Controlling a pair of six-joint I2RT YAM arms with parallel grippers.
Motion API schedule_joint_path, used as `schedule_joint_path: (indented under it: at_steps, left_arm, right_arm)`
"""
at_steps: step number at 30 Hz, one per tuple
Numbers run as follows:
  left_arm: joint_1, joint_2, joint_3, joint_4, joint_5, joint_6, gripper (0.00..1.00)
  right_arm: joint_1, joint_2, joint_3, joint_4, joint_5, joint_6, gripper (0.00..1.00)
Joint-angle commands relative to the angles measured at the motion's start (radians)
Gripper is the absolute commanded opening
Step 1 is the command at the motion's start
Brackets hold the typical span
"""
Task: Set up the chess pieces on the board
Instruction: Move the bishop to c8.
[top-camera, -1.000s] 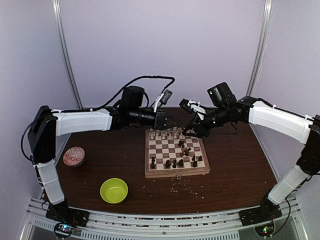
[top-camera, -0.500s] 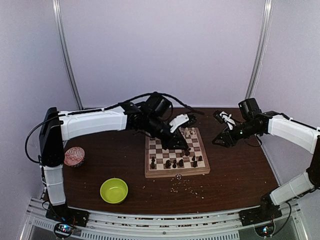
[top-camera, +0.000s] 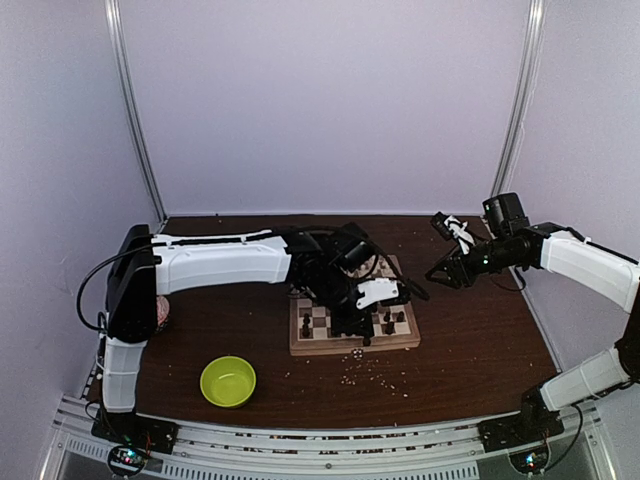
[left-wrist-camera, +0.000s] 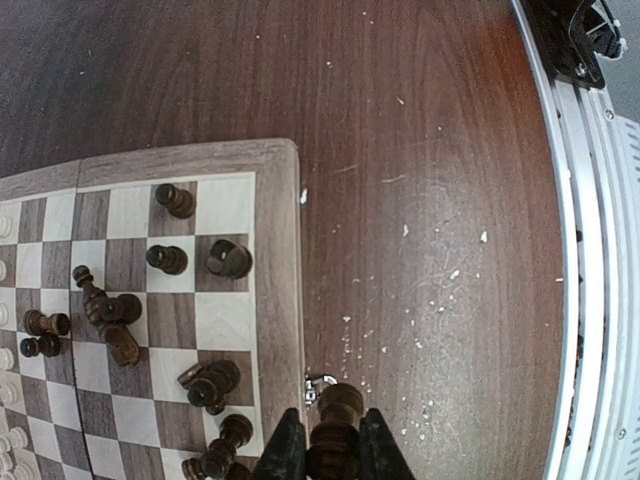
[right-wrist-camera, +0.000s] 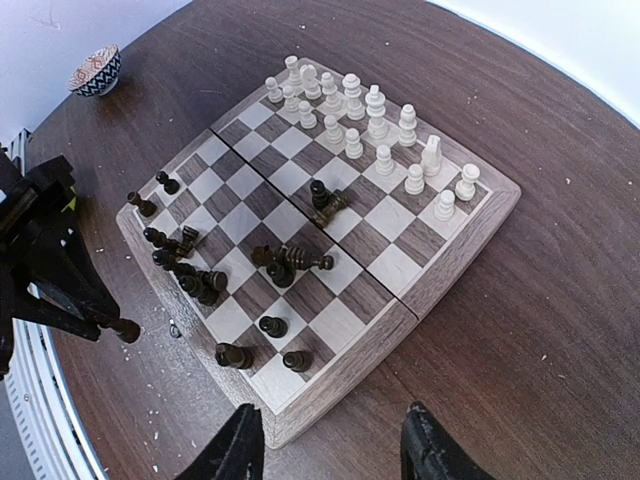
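Left gripper (left-wrist-camera: 335, 458): you have it pinching a dark piece (left-wrist-camera: 340, 408) just off the board (left-wrist-camera: 282, 260) rim.
Right gripper (right-wrist-camera: 335, 450): spread wide, right of the board.
Cream pieces (right-wrist-camera: 372, 110): 2 rows on the board.

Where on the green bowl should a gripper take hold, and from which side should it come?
Probably the rim, from straight above, with one finger inside the wall and one outside. The green bowl sits upright and open-mouthed on the table, and it looks too wide for the fingers to span whole.
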Motion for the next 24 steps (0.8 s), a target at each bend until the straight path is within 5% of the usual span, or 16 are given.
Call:
schedule_joint_path:
  at_steps: [1, 13, 24]
  left_arm:
    - [0.004, 0.022, 0.059, -0.001, -0.029, 0.013, 0.14]
    - [0.006, 0.045, 0.196, -0.054, -0.098, 0.011, 0.14]
    - [0.078, -0.179, 0.001, -0.121, -0.177, 0.035, 0.14]
  right_arm:
    - [-0.013, -0.019, -0.010, 0.019, -0.027, 0.005, 0.48]
    - [-0.020, -0.030, 0.004, -0.008, -0.043, -0.015, 0.47]
    - [-0.007, 0.009, 0.037, -0.058, -0.063, -0.060, 0.46]
